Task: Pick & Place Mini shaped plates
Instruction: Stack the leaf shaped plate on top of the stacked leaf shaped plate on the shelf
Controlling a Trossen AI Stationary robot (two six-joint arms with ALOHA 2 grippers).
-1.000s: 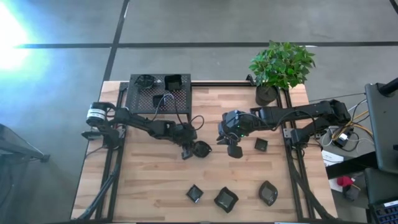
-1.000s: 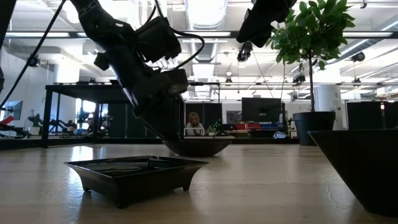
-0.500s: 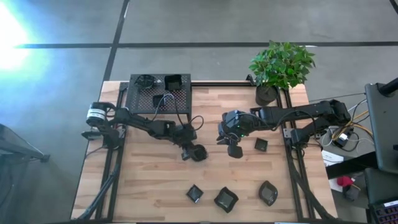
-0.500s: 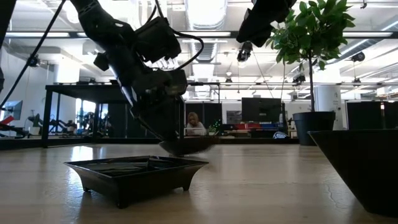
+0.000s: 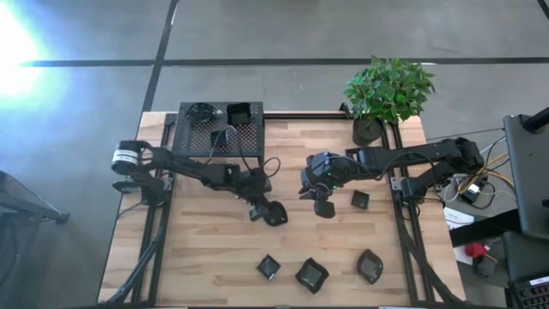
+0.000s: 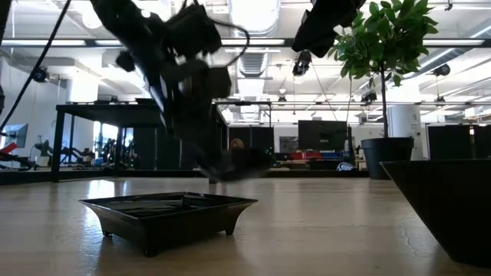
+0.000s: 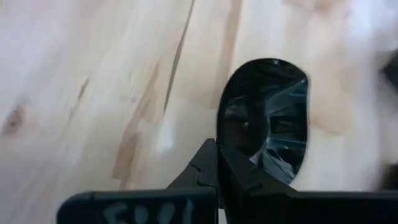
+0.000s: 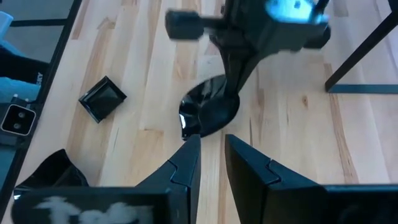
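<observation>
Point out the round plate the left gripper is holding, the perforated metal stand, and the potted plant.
Glossy black rounded mini plate [image 5: 274, 214], high view, its centre, held by the left gripper [image 5: 261, 210].
Black perforated metal stand [image 5: 221, 137], high view, bare mesh top.
Green potted plant [image 5: 388, 87], high view, leaves.

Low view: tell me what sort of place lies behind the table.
Probably an open lab or workshop: ceiling lights, black-framed benches and monitors fill the room beyond the table.
</observation>
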